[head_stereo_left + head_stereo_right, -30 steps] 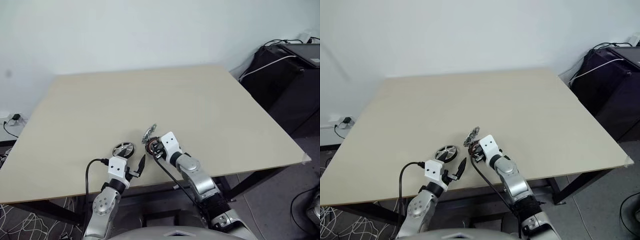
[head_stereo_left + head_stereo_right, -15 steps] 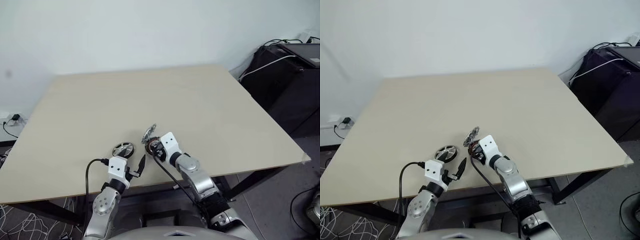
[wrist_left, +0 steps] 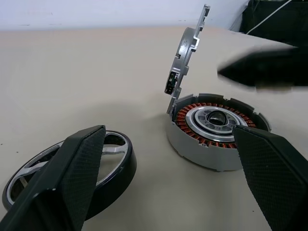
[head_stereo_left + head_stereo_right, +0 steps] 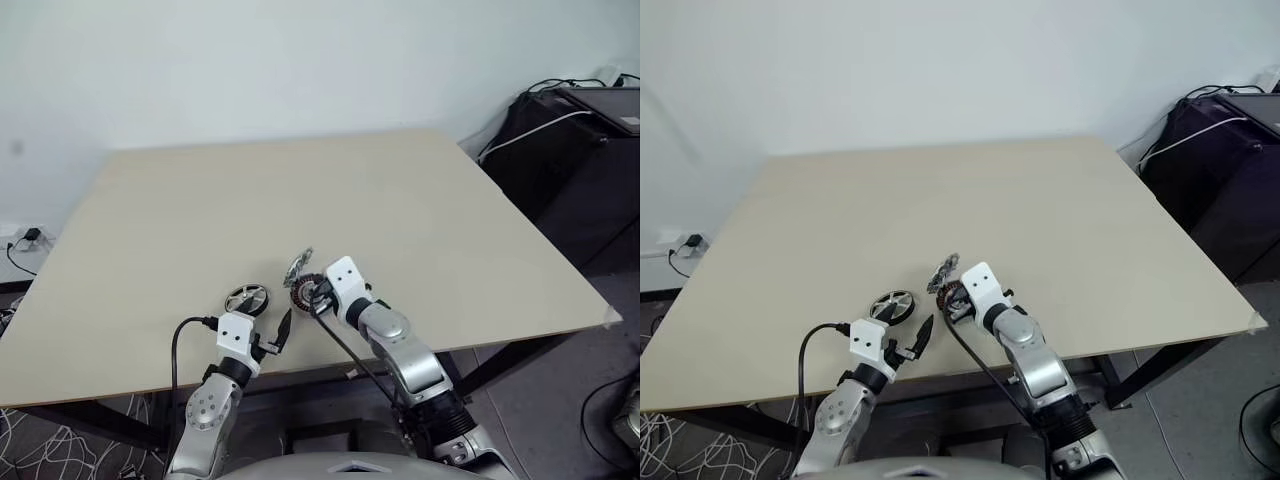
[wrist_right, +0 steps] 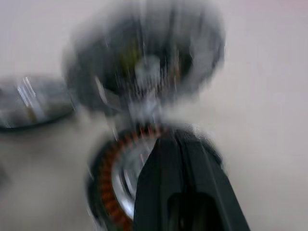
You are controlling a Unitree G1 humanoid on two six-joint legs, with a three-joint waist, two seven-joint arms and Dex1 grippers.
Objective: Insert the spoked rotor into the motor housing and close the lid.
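Now right fingers [image 5: 180, 183] pinched together over motor housing [image 3: 216, 130]; left fingers [image 3: 77, 168] wide.

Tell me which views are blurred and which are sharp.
Right wrist view: heavily motion-blurred, the motor housing and lid smeared. Left wrist view: sharp on the housing and spoked rotor, the right gripper a soft dark shape. Head views: evenly lit, sharp.

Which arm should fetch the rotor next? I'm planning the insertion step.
Left. The left gripper is open, with the spoked rotor lying just ahead of it, apart from the motor housing. The right gripper is shut over the housing.
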